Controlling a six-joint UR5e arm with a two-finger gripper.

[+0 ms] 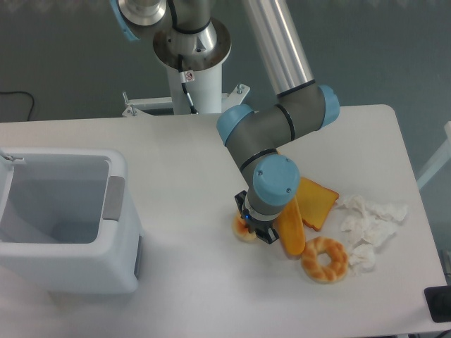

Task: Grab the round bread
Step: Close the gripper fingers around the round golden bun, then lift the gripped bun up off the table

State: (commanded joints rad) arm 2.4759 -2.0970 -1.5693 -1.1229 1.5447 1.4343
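A white tabletop (190, 162) carries a bin (63, 218) at left. Right of centre, the hand (254, 229) sits down over the bun (243, 229), mostly hiding it; whether it pinches cannot be told. A loaf (291, 229) lies just right, a ring bread (325, 259) nearer.

The gripper (255, 229) sits down over the round bread (244, 229) beside the long loaf (290, 229)

A white table (176, 151) stands on a dark grey-blue floor (63, 56); a black cable (17, 98) lies far left.
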